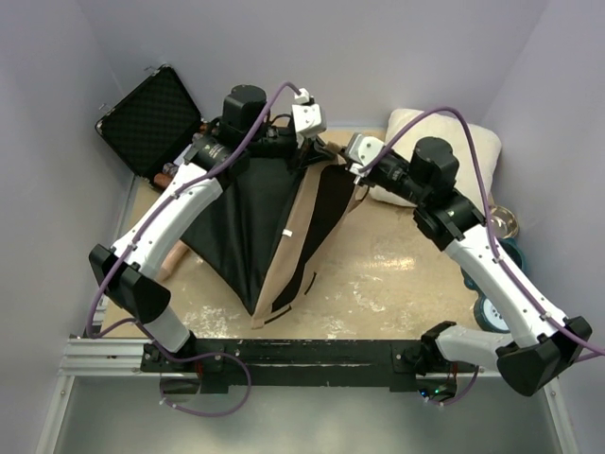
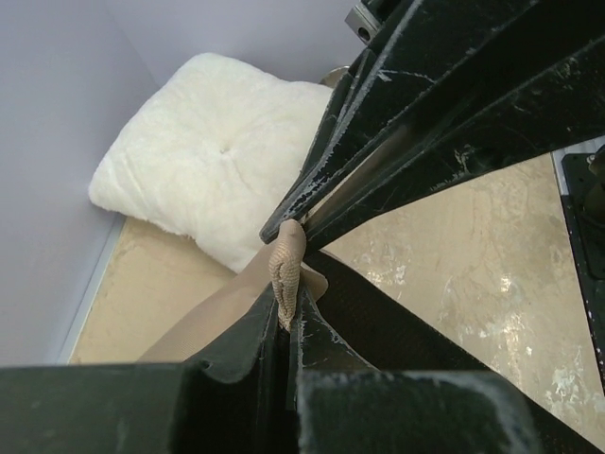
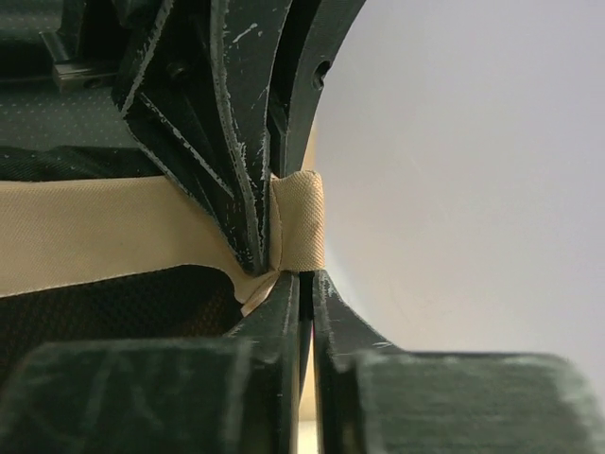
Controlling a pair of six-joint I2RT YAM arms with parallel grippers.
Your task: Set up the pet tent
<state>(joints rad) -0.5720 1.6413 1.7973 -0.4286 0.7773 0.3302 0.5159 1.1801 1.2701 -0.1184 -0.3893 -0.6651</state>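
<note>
The pet tent [image 1: 274,227] hangs collapsed in the middle of the floor, a long fold of black underside and tan fabric narrowing toward the near edge. Its top corner is lifted at the back centre, where both grippers meet. My left gripper [image 1: 310,144] is shut on a tan fabric loop [image 2: 285,265] of the tent, seen between its fingertips [image 2: 291,317]. My right gripper [image 1: 352,168] pinches the same tan loop [image 3: 301,222] from the other side, jaws shut [image 3: 304,279]. Each wrist view shows the other gripper's black fingers right against its own. The poles cannot be made out.
An open black foam-lined case [image 1: 151,118] leans in the back left corner. A white fluffy cushion [image 1: 444,142] [image 2: 213,161] lies at the back right against the wall. A metal bowl [image 1: 501,222] and teal items [image 1: 492,307] sit along the right wall.
</note>
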